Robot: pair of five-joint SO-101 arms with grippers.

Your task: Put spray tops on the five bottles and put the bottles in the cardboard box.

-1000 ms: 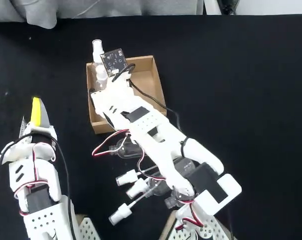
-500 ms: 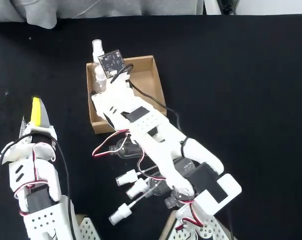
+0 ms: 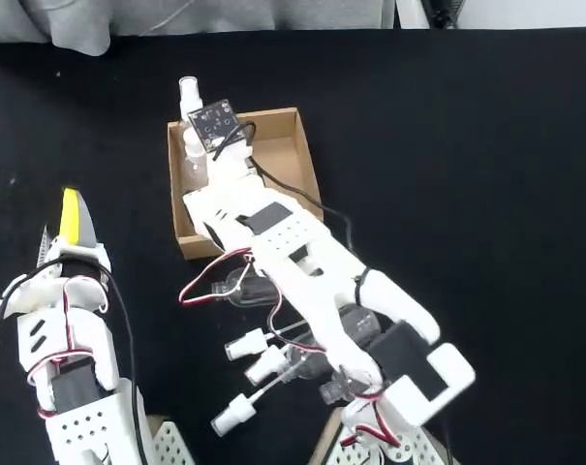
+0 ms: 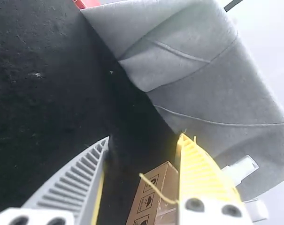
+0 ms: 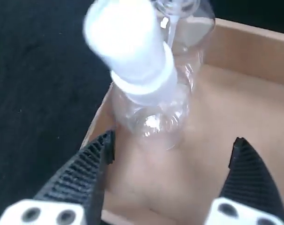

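**Open pincer hangs over box corner**

The right pincer (image 5: 172, 145), jaws spread wide and holding nothing, hangs above the cardboard box (image 3: 297, 160), which sits toward 11 o'clock on the black table (image 3: 467, 194). Two capped bottles (image 3: 194, 145) stand together in the box's 10 o'clock corner, the nearer one just ahead of the pincer's tips. Three spray tops (image 3: 246, 344) lie near 6 o'clock, fitted to clear bottles (image 3: 236, 288) partly hidden under the arm. At 8 o'clock the left pincer (image 4: 144, 140) is parted too, empty, pointing toward a grey cloth (image 4: 188, 70).
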